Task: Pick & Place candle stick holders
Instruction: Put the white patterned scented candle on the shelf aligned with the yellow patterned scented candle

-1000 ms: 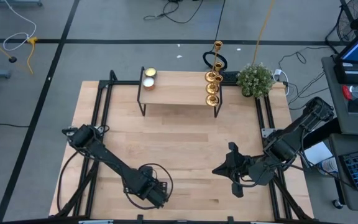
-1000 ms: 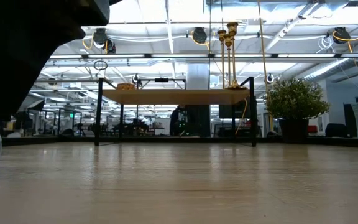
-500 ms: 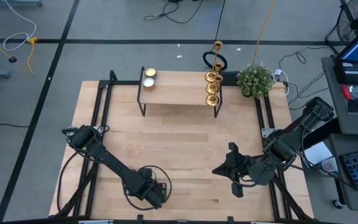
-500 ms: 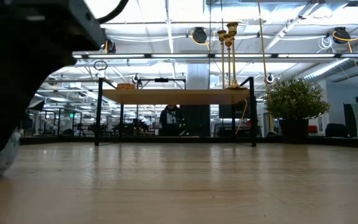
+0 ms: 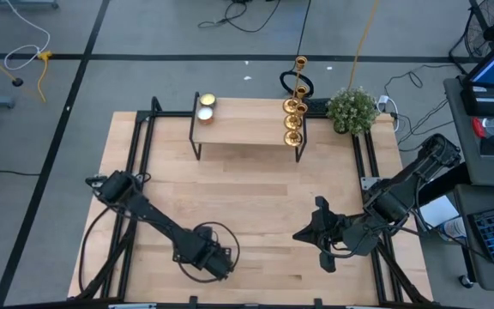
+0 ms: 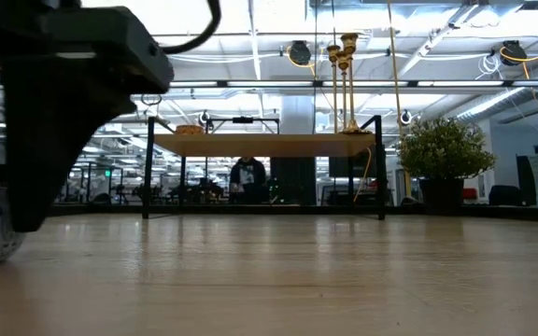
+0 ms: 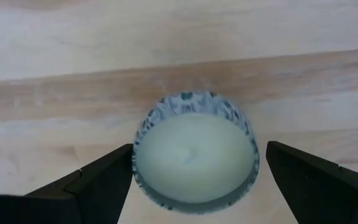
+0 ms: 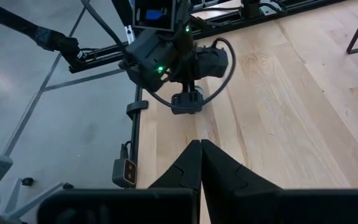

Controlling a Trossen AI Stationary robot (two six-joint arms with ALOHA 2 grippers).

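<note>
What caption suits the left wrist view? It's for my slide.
Open left gripper straddling a patterned cup candle on the wooden table.

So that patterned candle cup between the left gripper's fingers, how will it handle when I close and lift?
The candle cup looks squat and wider than tall, so it probably won't tip. Its round wall may slip or turn between the left gripper's open fingers unless they close across its middle. Filled nearly to the rim with pale wax, it is likely heavy for its size and rigid.
</note>
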